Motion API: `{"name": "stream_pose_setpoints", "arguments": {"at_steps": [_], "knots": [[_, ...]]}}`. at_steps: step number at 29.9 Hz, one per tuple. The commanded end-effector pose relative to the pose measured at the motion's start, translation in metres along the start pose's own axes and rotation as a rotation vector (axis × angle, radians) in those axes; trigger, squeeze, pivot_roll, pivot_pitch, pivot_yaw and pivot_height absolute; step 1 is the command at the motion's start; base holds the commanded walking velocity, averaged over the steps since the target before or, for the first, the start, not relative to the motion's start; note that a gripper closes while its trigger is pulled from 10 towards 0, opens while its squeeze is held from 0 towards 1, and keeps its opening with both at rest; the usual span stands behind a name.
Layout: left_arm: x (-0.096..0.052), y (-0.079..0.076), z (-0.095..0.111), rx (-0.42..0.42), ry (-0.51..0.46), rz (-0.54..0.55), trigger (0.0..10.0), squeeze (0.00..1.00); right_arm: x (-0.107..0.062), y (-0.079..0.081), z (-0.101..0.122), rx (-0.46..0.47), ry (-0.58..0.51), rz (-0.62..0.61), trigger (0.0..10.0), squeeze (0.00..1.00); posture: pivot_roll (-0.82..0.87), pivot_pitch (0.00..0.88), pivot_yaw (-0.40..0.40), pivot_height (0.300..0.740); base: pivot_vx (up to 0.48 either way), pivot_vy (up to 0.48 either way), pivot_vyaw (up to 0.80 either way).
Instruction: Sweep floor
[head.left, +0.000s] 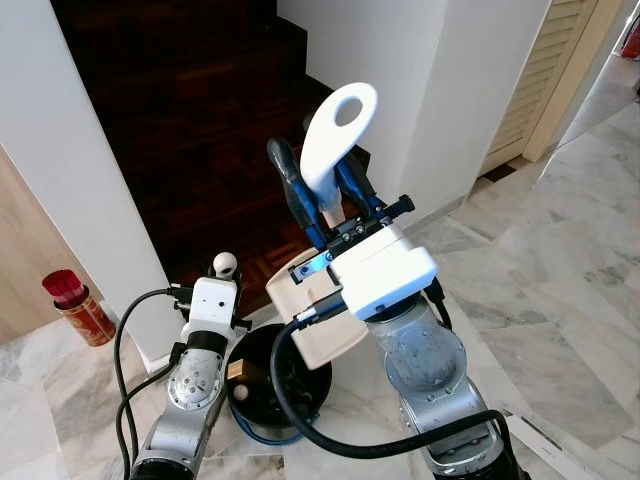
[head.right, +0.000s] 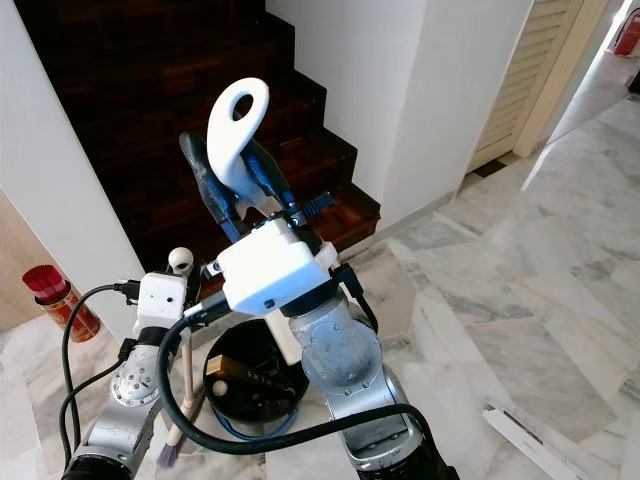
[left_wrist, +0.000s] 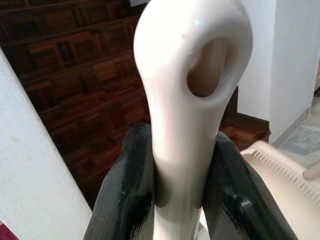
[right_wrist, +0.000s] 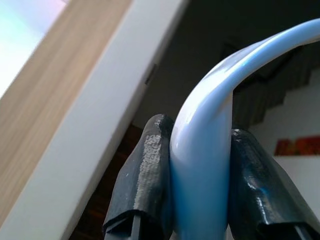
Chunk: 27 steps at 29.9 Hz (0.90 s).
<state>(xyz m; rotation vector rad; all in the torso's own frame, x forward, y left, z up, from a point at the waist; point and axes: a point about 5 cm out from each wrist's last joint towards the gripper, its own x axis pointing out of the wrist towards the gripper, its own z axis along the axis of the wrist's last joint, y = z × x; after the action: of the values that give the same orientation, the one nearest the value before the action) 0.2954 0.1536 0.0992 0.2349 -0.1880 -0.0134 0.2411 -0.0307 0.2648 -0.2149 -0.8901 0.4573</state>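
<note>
right claw (head.left: 315, 172) is clamped on the dustpan's looped white handle (head.left: 340, 115), held high before the stairs (head.left: 200, 120). left claw (head.left: 224, 285), lower, seems closed on the broom stick (head.right: 185, 372). we'd lower both to the marble floor (head.left: 560, 300), keep the pan lip flat and sweep toward it.

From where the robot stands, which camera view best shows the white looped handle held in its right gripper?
The left eye view: the white looped handle appears whole, hole facing the camera, clamped in the right gripper. The right eye view matches it. The right wrist view shows it edge-on, as a curved strip.
</note>
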Motion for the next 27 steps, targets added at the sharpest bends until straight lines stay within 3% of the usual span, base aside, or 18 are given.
{"name": "stream_pose_setpoints", "arguments": {"at_steps": [1,2,4,8,15,27], "knots": [[0.004,-0.001,0.007,0.018,-0.043,-0.008,10.0,0.0,0.004,-0.014,0.004,0.016,-0.011,-0.076,10.0,0.0,0.07,0.0,-0.042,0.74,0.0,0.0,0.0],[0.004,-0.001,0.007,0.016,-0.044,-0.008,10.0,0.0,0.004,-0.032,-0.007,0.077,0.059,-0.178,10.0,0.0,0.07,0.0,-0.042,0.74,0.0,0.0,0.0],[0.004,-0.001,0.007,0.016,-0.045,-0.009,10.0,0.0,0.002,-0.05,-0.018,0.136,0.114,-0.277,10.0,0.0,0.06,0.0,-0.039,0.74,0.0,0.0,0.0],[0.004,-0.001,0.007,0.015,-0.046,-0.009,10.0,0.0,-0.004,-0.082,-0.032,0.175,0.168,-0.423,10.0,0.0,0.06,0.0,-0.036,0.74,0.0,0.0,0.0],[0.005,0.001,0.009,0.005,-0.056,0.0,10.0,0.0,-0.007,-0.098,-0.036,0.108,0.185,-0.454,10.0,0.0,0.06,0.0,-0.031,0.74,0.0,0.0,0.0],[0.004,0.001,0.011,-0.007,-0.068,0.013,10.0,0.0,-0.008,-0.105,-0.044,0.118,0.216,-0.467,10.0,0.0,0.06,0.0,-0.03,0.74,-0.02,0.0,0.0]]}}
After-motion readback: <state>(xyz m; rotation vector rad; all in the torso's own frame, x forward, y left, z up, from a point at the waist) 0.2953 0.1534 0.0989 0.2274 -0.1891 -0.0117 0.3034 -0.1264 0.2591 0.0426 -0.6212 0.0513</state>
